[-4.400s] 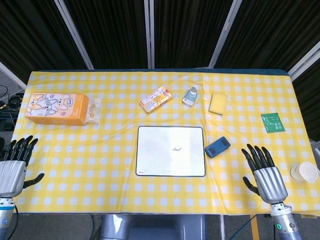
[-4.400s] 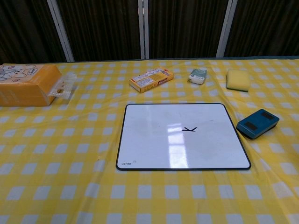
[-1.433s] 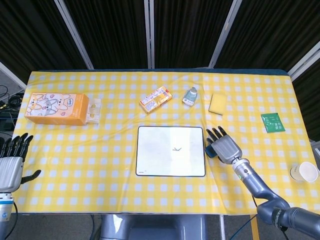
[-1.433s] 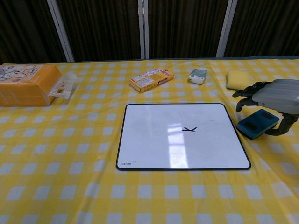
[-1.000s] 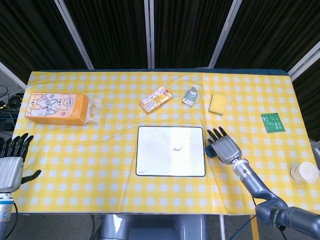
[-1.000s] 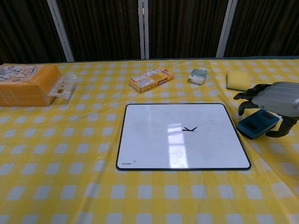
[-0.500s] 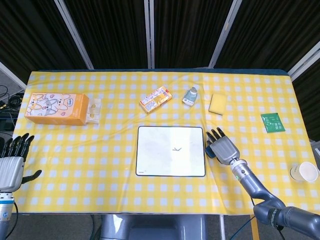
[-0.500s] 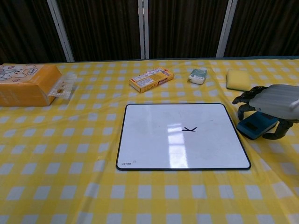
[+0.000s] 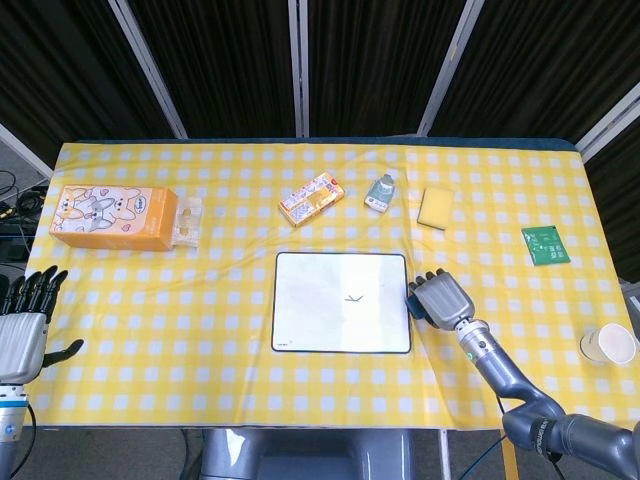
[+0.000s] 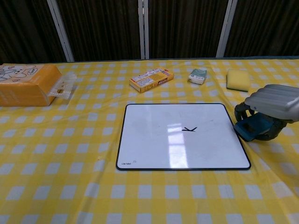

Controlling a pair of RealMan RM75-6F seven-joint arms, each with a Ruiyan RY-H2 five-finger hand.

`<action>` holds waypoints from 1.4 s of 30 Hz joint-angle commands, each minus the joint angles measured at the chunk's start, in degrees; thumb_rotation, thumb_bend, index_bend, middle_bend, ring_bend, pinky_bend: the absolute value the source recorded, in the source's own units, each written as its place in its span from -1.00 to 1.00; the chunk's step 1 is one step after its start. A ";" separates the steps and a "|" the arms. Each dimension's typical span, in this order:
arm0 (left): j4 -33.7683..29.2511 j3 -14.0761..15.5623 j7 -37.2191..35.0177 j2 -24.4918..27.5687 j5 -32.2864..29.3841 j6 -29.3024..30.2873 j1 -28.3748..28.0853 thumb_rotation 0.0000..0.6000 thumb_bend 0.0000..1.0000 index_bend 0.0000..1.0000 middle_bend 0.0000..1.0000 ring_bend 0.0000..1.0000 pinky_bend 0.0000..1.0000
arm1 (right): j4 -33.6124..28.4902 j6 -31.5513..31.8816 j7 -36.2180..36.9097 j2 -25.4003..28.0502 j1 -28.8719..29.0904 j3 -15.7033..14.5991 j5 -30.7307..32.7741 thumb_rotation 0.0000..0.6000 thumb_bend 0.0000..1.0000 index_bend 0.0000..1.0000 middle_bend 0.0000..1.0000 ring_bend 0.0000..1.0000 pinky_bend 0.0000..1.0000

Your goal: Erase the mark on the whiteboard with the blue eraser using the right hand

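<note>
The whiteboard (image 9: pixel 310 310) (image 10: pixel 154 140) lies flat at the table's middle, with a small black mark (image 9: pixel 352 298) (image 10: pixel 188 129) right of its centre. The blue eraser (image 10: pixel 252 128) sits on the cloth just off the board's right edge. My right hand (image 9: pixel 442 298) (image 10: pixel 273 105) covers it from above. Its fingers curl down around the eraser's far left end and the thumb hooks the near right side, so the hand grips it. In the head view the hand hides the eraser. My left hand (image 9: pixel 20 340) hangs off the table's front left corner, fingers spread and empty.
At the back stand an orange tissue box (image 9: pixel 112 216), a snack box (image 9: pixel 311 198), a small wrapped pack (image 9: pixel 380 192) and a yellow sponge (image 9: pixel 436 207). A green packet (image 9: pixel 545 244) and a paper cup (image 9: pixel 607 344) are at the right.
My right hand came in from the front right corner and sank onto the eraser. In the last half second its fingers curled from spread to closed around it. The left hand stayed put.
</note>
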 commanded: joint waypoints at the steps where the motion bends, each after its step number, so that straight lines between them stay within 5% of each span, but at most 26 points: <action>1: -0.02 0.03 -0.06 0.02 0.08 0.04 0.01 1.00 -0.99 -1.00 -1.00 -1.00 -1.00 | 1.11 2.65 5.46 -0.51 -0.44 -0.25 -3.45 1.00 -0.16 0.64 0.38 0.34 0.38; 11: 0.14 -0.10 -0.39 -0.02 -0.03 0.10 -0.03 1.00 -0.99 -1.00 -1.00 -1.00 -1.00 | -3.07 7.84 10.34 2.20 -0.94 0.99 -6.94 1.00 -0.11 0.66 0.42 0.43 0.46; 22: 0.13 -0.16 -1.01 0.12 0.02 -0.06 -0.19 1.00 -0.99 -1.00 -1.00 -1.00 -1.00 | -15.76 6.23 2.58 3.79 1.15 3.40 -4.65 1.00 -0.11 0.67 0.44 0.45 0.48; 30: 0.35 -0.31 -2.21 0.36 -0.47 -0.49 -0.26 1.00 -0.99 -1.00 -1.00 -1.00 -1.00 | -19.77 1.46 -2.90 -0.25 4.96 4.51 -1.77 1.00 -0.11 0.67 0.44 0.45 0.48; 42: 0.43 -0.65 -4.01 1.01 -1.25 -0.96 -0.29 1.00 -0.99 -1.00 -1.00 -1.00 -1.00 | -16.75 -3.31 -9.86 -8.81 10.76 6.83 5.29 1.00 -0.11 0.67 0.44 0.45 0.48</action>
